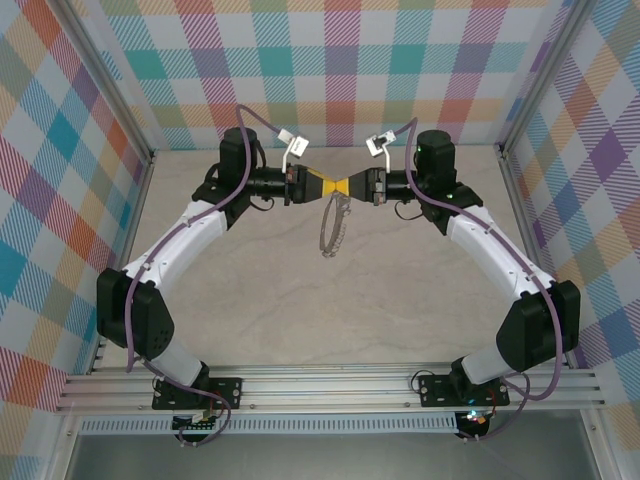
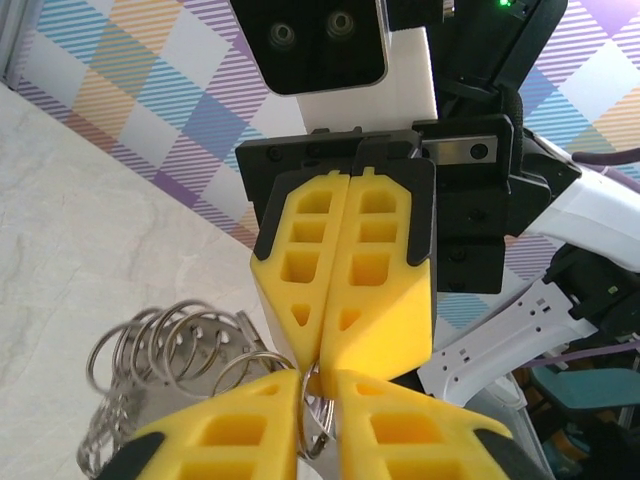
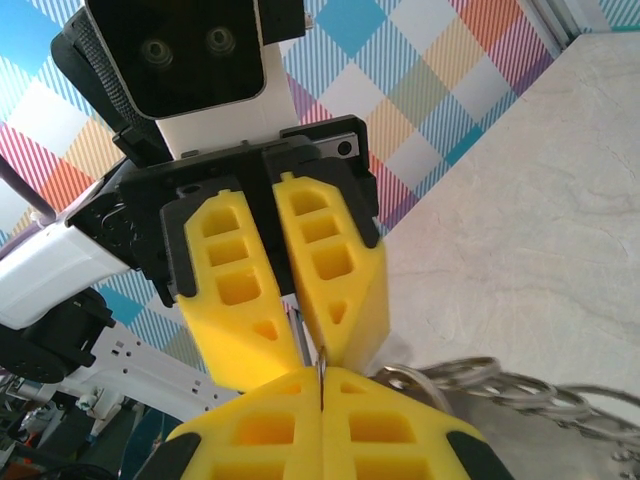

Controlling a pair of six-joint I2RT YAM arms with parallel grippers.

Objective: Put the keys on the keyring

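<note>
The keyring point(image 1: 332, 228) hangs above the far middle of the tabletop point(image 1: 420, 300), below where the two grippers meet tip to tip. The left gripper point(image 1: 333, 187) is closing on one of its loops. The right gripper point(image 1: 349, 188) is pressed together on a metal sliver point(image 3: 322, 372) (ring or key, unclear). The surface is pale and marbled, with plaid walls point(image 1: 60, 150) around it.

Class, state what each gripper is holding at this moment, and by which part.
The right gripper pinches the keyring by its top edge, fingertips meeting; the left gripper is still closing on it; the rest hangs below.
</note>
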